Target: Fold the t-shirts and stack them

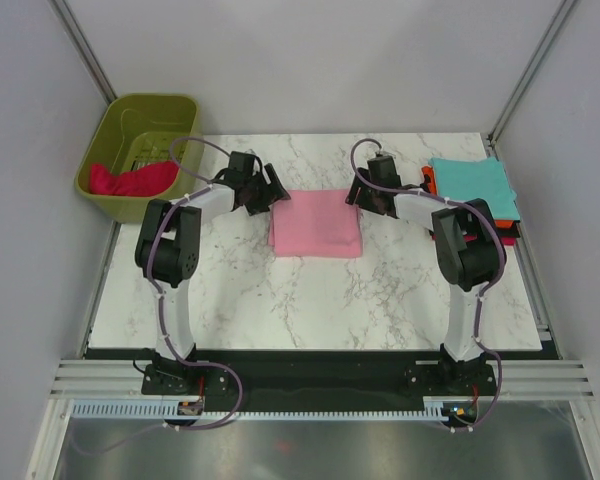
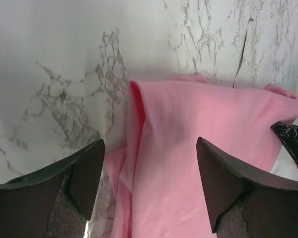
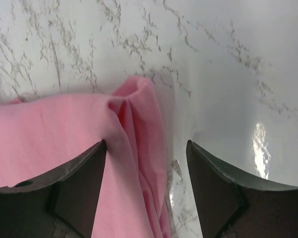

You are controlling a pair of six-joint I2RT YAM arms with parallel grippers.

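Hovering at the far edge of the light pink shirt (image 1: 316,223), which lies mid-table, folded to a rough rectangle. My left claw (image 2: 150,148) is spread wide over its far-left corner, my right claw (image 3: 145,148) the same over the far-right; neither pinches cloth. Both corners are bunched. Done, I judge: the stack at the right edge, teal shirt (image 1: 470,185) on top. Left: finish pink, stack it, then the crimson shirt (image 1: 130,181) in the basket (image 1: 185,112).
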